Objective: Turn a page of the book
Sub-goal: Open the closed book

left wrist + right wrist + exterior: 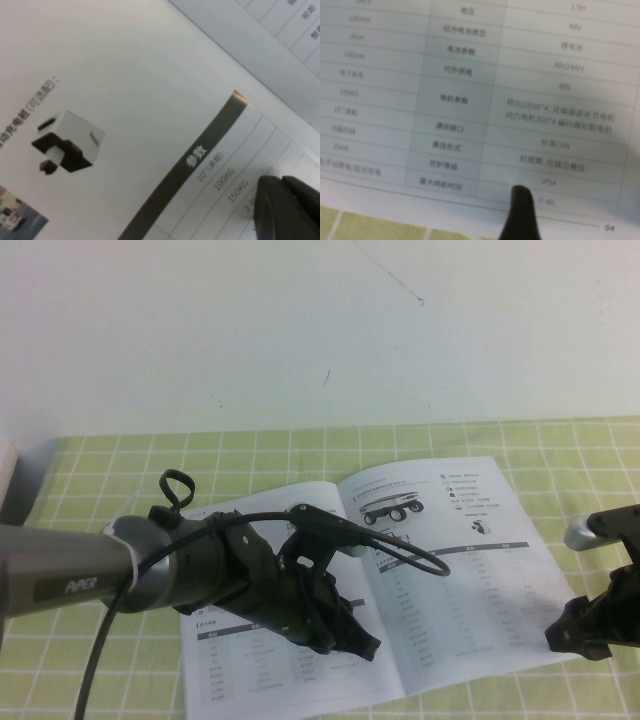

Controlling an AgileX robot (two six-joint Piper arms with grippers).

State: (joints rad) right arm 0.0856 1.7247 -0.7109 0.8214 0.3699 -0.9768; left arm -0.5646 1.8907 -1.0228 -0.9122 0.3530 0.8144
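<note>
Book (400, 590) is lying open mid-table. Left gripper (345, 640) is pressing at its 7 o'clock, fingers shut. Right gripper (590, 635) is hovering wide open, empty, at 4 o'clock; pinch only the page (460, 570) corner.

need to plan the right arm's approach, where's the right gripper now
In the high view the right gripper sits low on the robot's right, at the near right corner of the open book, on the green checked cloth; the left gripper presses on the book's left page.
</note>
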